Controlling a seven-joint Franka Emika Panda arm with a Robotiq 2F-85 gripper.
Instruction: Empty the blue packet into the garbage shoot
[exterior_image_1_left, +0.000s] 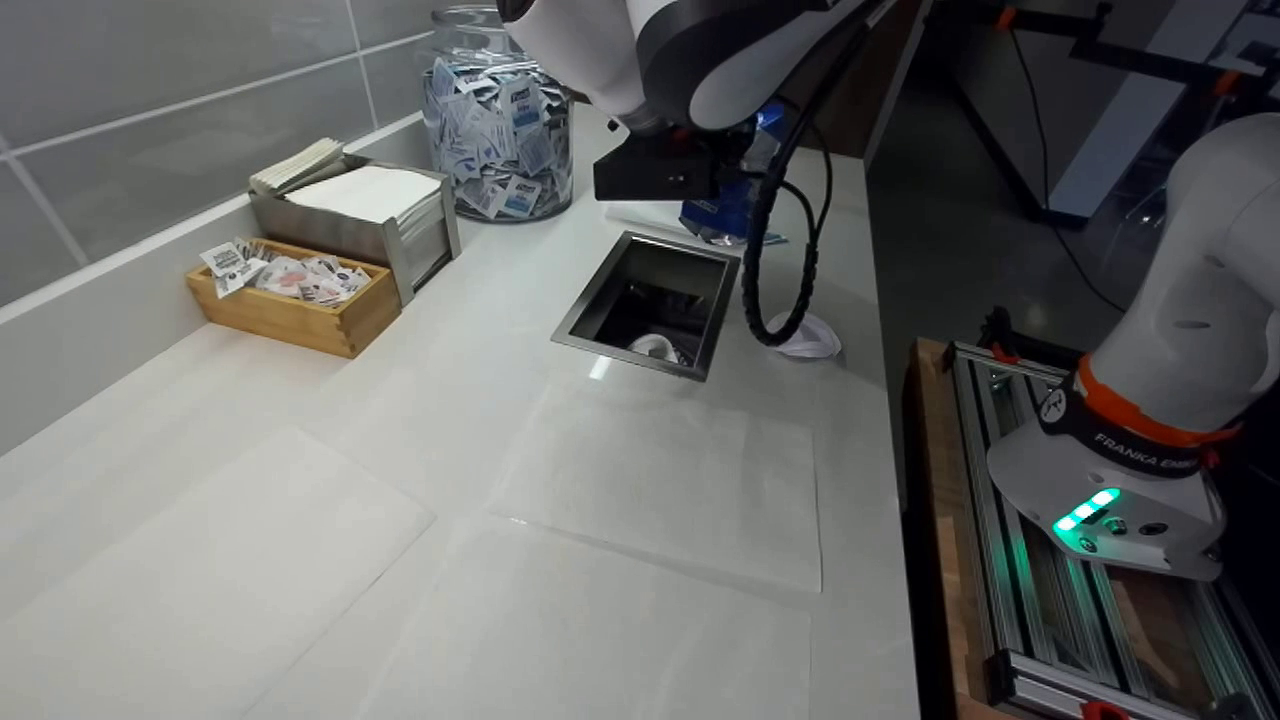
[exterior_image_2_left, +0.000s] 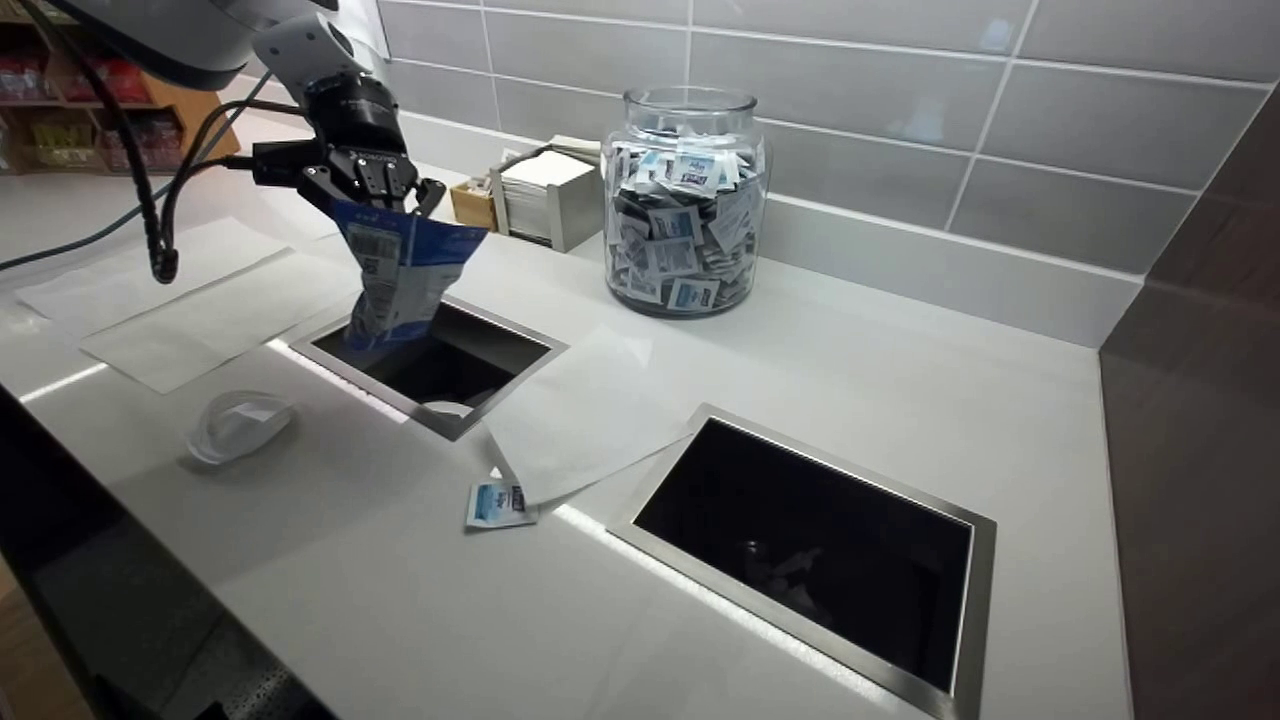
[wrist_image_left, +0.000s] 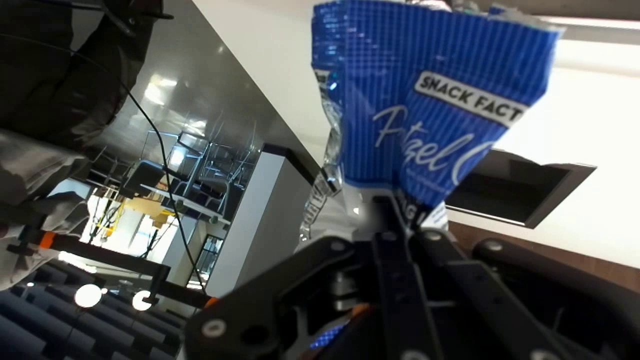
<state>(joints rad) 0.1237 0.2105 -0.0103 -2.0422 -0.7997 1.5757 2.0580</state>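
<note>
The blue packet (exterior_image_2_left: 420, 275) is a blue, silver and white snack bag. It also shows in an exterior view (exterior_image_1_left: 712, 212) and fills the upper middle of the wrist view (wrist_image_left: 425, 90). My gripper (exterior_image_2_left: 385, 203) is shut on it; in the wrist view its fingers (wrist_image_left: 392, 215) close on the creased middle. The packet hangs over the garbage opening, a square hole with a metal rim (exterior_image_2_left: 508, 390), which is also in an exterior view (exterior_image_1_left: 620, 352). It partly covers the hole's far-left side in an exterior view. The packet's contents are not visible.
A second opening's rim (exterior_image_2_left: 850, 470) is nearby. A white sheet (exterior_image_2_left: 590, 410) and a small wipe packet (exterior_image_2_left: 498, 505) lie between. A crumpled whitish item (exterior_image_2_left: 238, 425) lies beside the chute. A glass jar (exterior_image_1_left: 500, 140), napkin holder (exterior_image_1_left: 350, 220) and wooden box (exterior_image_1_left: 290, 322) stand along the wall.
</note>
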